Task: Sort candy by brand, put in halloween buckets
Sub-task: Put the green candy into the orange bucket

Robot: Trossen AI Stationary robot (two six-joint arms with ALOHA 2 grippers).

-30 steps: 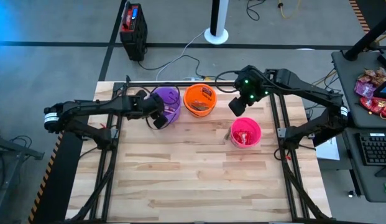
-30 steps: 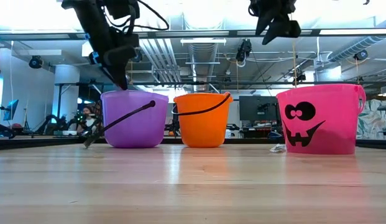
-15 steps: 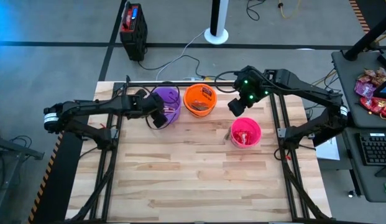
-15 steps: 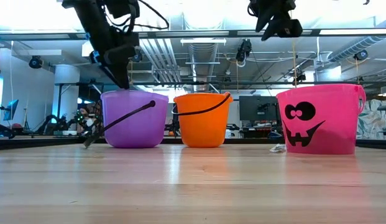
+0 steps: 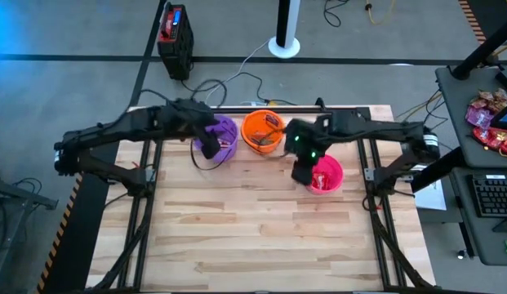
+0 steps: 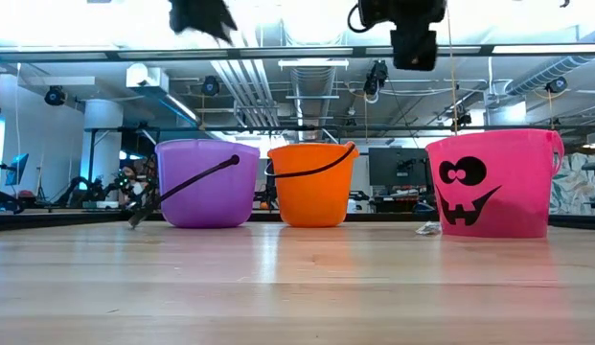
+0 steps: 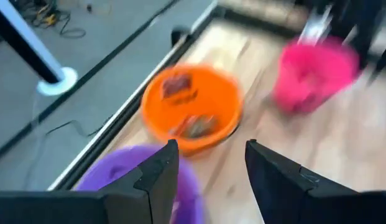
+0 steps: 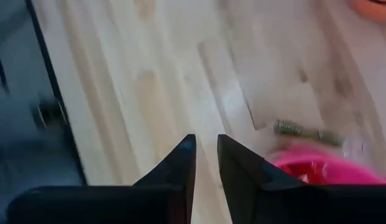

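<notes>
Spanning most of the high view, the pale wooden table (image 5: 261, 237) carries everything, and its far edge serves as the landmark here. Both dark arms reach in over the table from the two sides. Three halloween buckets stand in a row just inside the far edge: the purple bucket (image 5: 224, 135) closest to the left arm's side, the orange bucket (image 5: 261, 131) beside it and almost touching, and the pink bucket (image 5: 326, 173) set a little farther from the far edge, toward the right arm's side, with a black jack-o'-lantern face on its wall in the low view.

The left gripper (image 7: 208, 171) hangs above the purple bucket, near the far edge; its two dark fingers (image 7: 156, 174) stand well apart with nothing between them. The right gripper (image 8: 206, 168) hangs beside the pink bucket's rim, on the side away from the table's right edge; its fingers (image 8: 180, 165) stand close together with only a thin gap, and nothing shows between them.

The candy lies inside the buckets: brownish bars (image 7: 191, 126) in the orange bucket, red packets (image 5: 322, 181) in the pink one. What the purple bucket holds cannot be made out. One small wrapped piece (image 8: 303, 132) lies on the bare wood just beside the pink bucket.
</notes>
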